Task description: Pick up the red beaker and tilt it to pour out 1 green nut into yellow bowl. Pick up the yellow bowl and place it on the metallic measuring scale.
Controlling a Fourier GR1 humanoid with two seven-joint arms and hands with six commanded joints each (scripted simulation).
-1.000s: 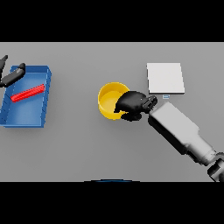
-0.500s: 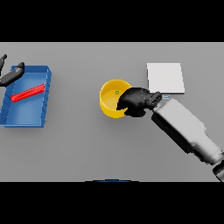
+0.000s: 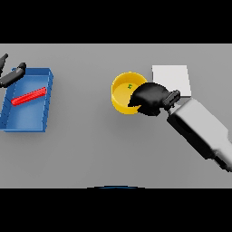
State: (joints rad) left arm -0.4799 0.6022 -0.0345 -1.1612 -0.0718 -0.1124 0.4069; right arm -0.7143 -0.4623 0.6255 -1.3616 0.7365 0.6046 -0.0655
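- Looking down from the head view, I see my right hand (image 3: 152, 99) at the right rim of the yellow bowl (image 3: 121, 93), with its dark fingers curled over the rim and gripping it.
- The yellow bowl is held upright in the air above the grey desk (image 3: 90, 149), near the middle of the view, with its right side hidden under the hand.
- One small green nut (image 3: 130, 86) lies inside the bowl, toward its far side, just clear of the fingertips.
- The metallic measuring scale (image 3: 171, 78) is a pale square plate just to the right of the bowl; its near left corner is covered by the hand.
- My right forearm (image 3: 201, 133), white and grey, runs from the lower right edge up to the hand, passing over the near edge of the scale.
- My left hand (image 3: 11, 76) shows at the far left edge, over the far left corner of the blue tray (image 3: 45, 106); only part of it is in view and I cannot tell how it is set.
- The blue tray sits on the desk at the left, well apart from the bowl.
- A long red object (image 3: 30, 96) lies slanted inside the tray, in its far half; I cannot tell from this view whether it is the red beaker.
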